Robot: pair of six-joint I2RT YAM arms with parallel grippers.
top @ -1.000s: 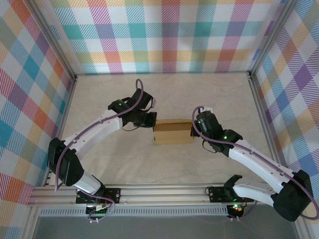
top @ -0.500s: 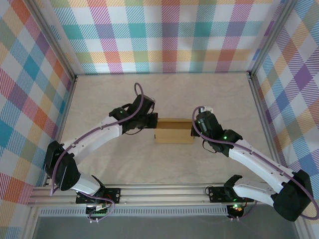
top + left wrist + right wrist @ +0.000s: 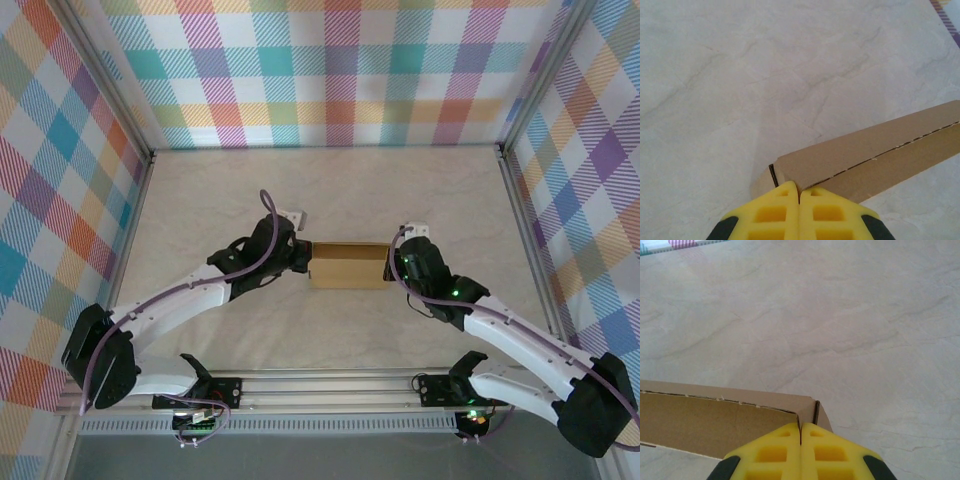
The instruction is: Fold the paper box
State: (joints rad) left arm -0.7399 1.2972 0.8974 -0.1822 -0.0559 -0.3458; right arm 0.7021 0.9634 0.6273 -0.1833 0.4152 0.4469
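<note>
Two arms flank the paper box, which lies shallow and open at the middle of the table. Overhead view: the left gripper is at its left end and the right gripper at its right end. Left wrist view: yellow fingers pressed together, tips at a box corner, with a ragged seam along the cardboard. Right wrist view: fingers likewise together at the opposite corner, beside the box's wall.
</note>
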